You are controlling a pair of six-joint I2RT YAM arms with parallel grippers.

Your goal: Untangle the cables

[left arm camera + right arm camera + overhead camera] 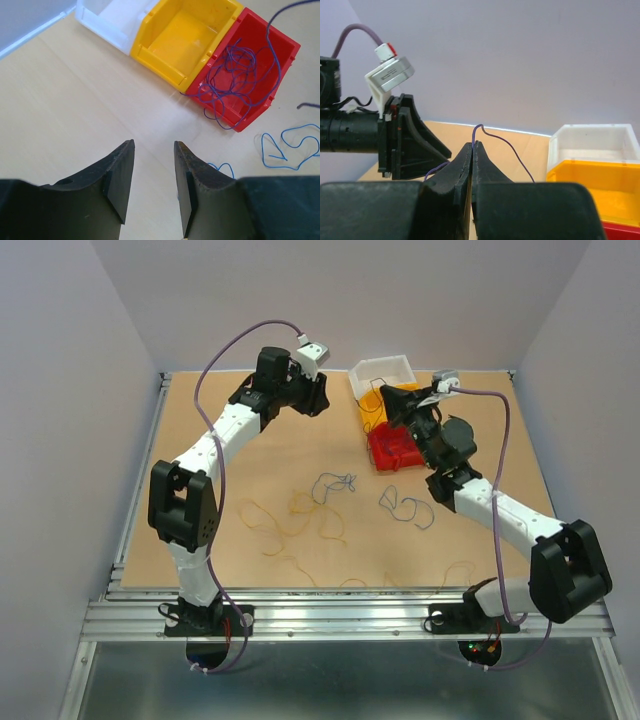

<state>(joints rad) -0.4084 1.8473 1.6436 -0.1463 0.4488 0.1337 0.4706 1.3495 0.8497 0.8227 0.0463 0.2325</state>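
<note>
My left arm reached toward the upper centre of the overhead view. The left gripper point(154, 146) hung over bare table point(250, 450), fingers spread with nothing between them. My right arm folded up toward the upper right. The right gripper point(472, 146) was raised, fingers pressed tight on a thin purple cable point(507, 145) that arched up from the tips and fell away to the right. A loose purple tangle point(235, 75) lay in the red bin point(282, 47), spilling over its near rim, beside a yellow bin point(165, 62) and a white bin point(112, 22). A blue cable point(292, 145) looped on the table at lower right of the left wrist view. Yellow-orange cables point(300, 505) sprawled mid-table.
</note>
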